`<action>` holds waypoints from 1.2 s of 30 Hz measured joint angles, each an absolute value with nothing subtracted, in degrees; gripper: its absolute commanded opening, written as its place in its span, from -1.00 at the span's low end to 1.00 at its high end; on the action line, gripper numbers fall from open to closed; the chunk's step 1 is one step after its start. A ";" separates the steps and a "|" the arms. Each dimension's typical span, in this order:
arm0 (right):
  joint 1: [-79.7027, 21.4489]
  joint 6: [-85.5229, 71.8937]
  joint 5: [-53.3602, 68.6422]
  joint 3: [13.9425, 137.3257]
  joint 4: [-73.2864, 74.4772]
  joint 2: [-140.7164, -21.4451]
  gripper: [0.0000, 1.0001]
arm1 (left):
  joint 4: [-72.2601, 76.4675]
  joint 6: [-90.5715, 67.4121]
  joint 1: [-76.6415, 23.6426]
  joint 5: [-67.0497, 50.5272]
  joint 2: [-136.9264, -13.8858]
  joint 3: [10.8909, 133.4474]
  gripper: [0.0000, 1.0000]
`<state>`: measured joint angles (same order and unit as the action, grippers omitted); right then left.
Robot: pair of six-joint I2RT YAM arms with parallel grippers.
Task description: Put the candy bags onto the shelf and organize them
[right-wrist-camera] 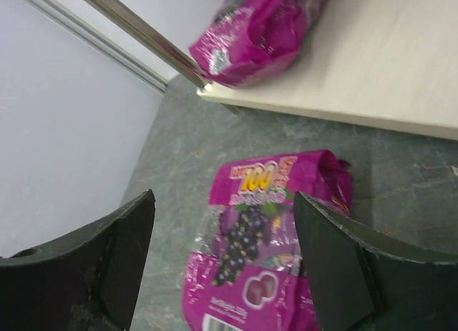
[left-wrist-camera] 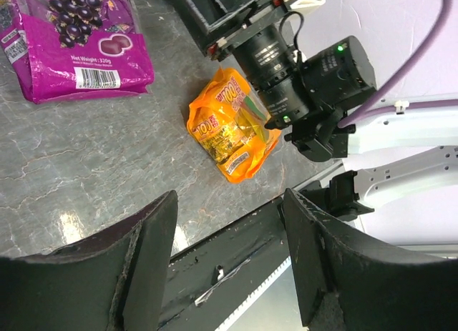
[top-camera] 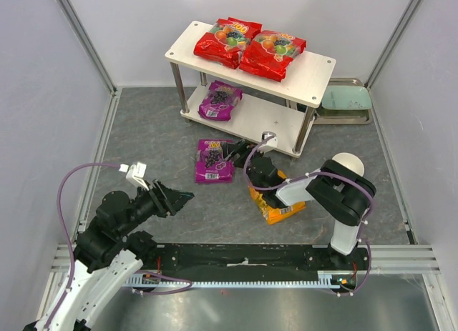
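Note:
The shelf (top-camera: 315, 68) stands at the back with two red candy bags (top-camera: 226, 39) (top-camera: 272, 53) on its top board and a purple bag (top-camera: 220, 101) on its lower board. A second purple bag (top-camera: 213, 160) lies flat on the floor in front. An orange bag (top-camera: 278, 208) lies under my right arm. My right gripper (top-camera: 239, 151) is open just right of the floor purple bag, which shows between its fingers in the right wrist view (right-wrist-camera: 265, 252). My left gripper (top-camera: 184, 196) is open and empty, raised at the left, facing the orange bag (left-wrist-camera: 232, 124).
A pale green metal tray (top-camera: 345, 102) sits at the back right beside the shelf. A silver shelf leg (right-wrist-camera: 136, 34) and the lower board (right-wrist-camera: 386, 66) are close ahead of my right gripper (right-wrist-camera: 222, 206). The black base rail (left-wrist-camera: 229, 252) runs under my left gripper (left-wrist-camera: 229, 202).

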<state>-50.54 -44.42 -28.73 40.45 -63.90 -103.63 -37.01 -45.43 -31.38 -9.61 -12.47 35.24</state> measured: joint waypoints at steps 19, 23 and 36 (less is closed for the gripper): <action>-49.50 -47.79 -21.93 44.10 -55.13 -111.55 0.53 | -37.41 -45.47 -31.38 -9.61 -11.60 34.30 0.35; -49.34 -47.90 -21.61 45.41 -52.45 -111.74 0.52 | -37.43 -45.47 -31.38 -9.63 -11.55 34.28 0.34; -49.30 -47.88 -21.56 48.31 -43.48 -112.60 -0.41 | -37.56 -45.52 -31.38 -9.61 -11.44 33.98 0.35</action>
<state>-49.30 -47.88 -21.56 48.31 -43.48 -112.60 -37.56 -45.52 -31.38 -9.61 -11.44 33.98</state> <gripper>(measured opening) 0.472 0.676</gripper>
